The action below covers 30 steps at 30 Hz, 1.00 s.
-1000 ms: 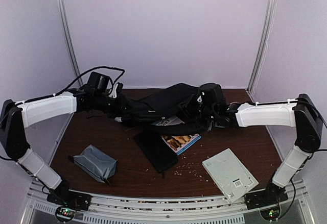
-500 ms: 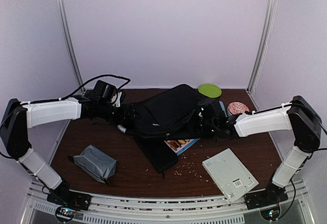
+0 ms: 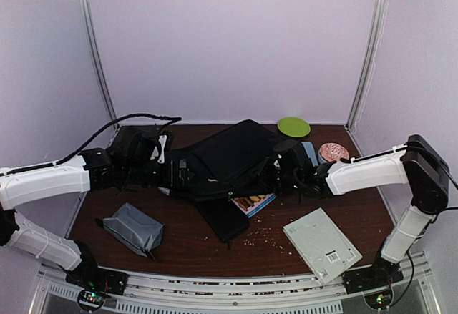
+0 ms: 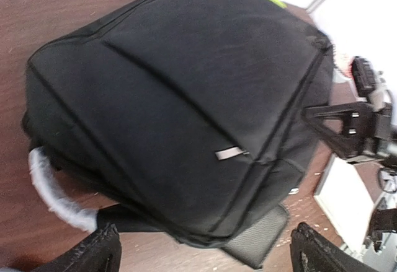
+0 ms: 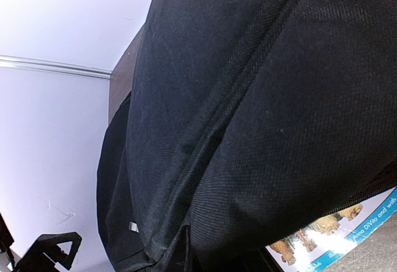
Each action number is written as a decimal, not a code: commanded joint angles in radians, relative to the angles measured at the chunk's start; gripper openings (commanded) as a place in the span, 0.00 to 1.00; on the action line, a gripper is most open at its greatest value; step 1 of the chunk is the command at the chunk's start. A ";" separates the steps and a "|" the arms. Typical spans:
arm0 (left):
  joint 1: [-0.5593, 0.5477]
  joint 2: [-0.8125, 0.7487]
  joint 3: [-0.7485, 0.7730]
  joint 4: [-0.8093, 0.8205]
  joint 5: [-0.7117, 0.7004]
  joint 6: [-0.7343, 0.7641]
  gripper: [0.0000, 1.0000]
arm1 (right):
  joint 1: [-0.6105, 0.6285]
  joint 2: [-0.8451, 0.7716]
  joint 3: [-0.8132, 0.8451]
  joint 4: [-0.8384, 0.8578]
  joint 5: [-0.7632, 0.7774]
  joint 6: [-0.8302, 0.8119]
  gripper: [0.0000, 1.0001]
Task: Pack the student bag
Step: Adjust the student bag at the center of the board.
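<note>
Jaws of the left gripper are spread wide and released, with the large black soft fabric student bag lying straight ahead of them at the centre of the dark brown counter. Its long axis runs left to right. Jaws of the right gripper are seemingly clenched on its far end.

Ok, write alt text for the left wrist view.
A black student bag lies on a brown table, filling most of the frame, its grey-white handle curving out at lower left. The left tool is open, its fingertips wide apart at the bottom corners, touching nothing.
</note>
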 commanded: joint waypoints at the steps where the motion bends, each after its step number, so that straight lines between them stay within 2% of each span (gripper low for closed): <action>1: 0.002 -0.041 -0.035 -0.043 -0.079 -0.044 0.98 | 0.020 -0.007 -0.002 0.051 -0.036 0.001 0.00; 7: -0.033 -0.079 -0.108 0.009 -0.064 -0.117 0.96 | 0.023 0.000 -0.021 0.076 -0.046 0.012 0.00; 15: -0.051 -0.031 -0.173 0.105 0.006 -0.193 0.92 | 0.030 -0.016 -0.029 0.073 -0.037 0.006 0.00; 21: -0.050 0.017 -0.190 0.186 0.056 -0.220 0.85 | 0.039 -0.027 -0.062 0.092 -0.035 0.012 0.00; 24: -0.043 0.059 -0.149 0.194 0.052 -0.200 0.78 | 0.042 -0.024 -0.069 0.101 -0.038 0.016 0.00; 26: -0.030 0.100 -0.117 0.202 0.070 -0.191 0.70 | 0.045 -0.024 -0.071 0.102 -0.039 0.016 0.00; 30: 0.012 0.178 -0.076 0.245 0.112 -0.188 0.48 | 0.046 -0.034 -0.081 0.097 -0.034 0.013 0.00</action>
